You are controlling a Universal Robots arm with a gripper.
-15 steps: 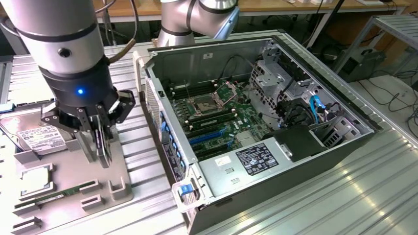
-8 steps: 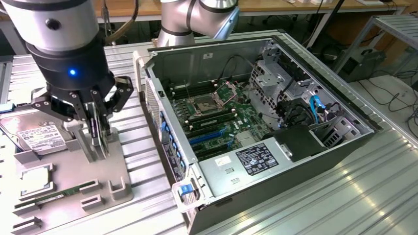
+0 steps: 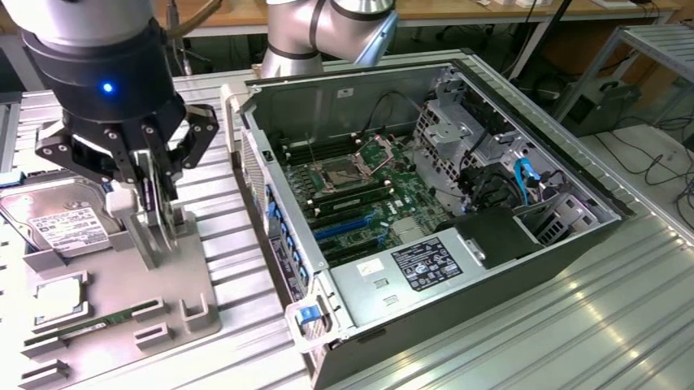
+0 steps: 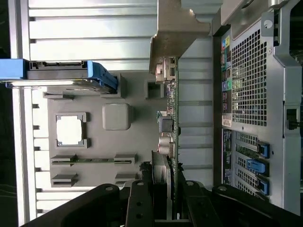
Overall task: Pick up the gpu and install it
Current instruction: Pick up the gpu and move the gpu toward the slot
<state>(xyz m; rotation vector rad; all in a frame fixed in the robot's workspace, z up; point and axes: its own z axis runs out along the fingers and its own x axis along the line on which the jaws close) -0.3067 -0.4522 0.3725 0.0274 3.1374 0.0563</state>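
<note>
My claw (image 3: 155, 184) is down over the grey parts tray (image 3: 206, 284) at the exterior view's left, its fingers closed on the gpu (image 3: 158, 213), one on each flat side. In the wrist view the card (image 4: 173, 118) runs edge-on straight out from between my fingers, a thin green line ending in its pale metal bracket. So I judge the pick-up half of the job to be in hand: the grip is made. I cannot tell whether the card's lower edge has cleared its holder in the tray or rests in it. None of the installing is done, as far as I can see. The open computer case (image 3: 434, 203) lies on its side on the ridged metal worktop (image 3: 607, 325), just beside the tray, and the gpu is well outside it. The long blue slots (image 3: 347, 226) on the board inside look unoccupied. The other parts sit in the tray untouched: the hard drive (image 3: 54, 223) at the far end, the square processor (image 3: 60, 296) in its recess, and the slim memory stick (image 3: 103, 321) lying in its groove. What is left is the whole stretch from tray to case, and the seating of the card in a slot.
</note>
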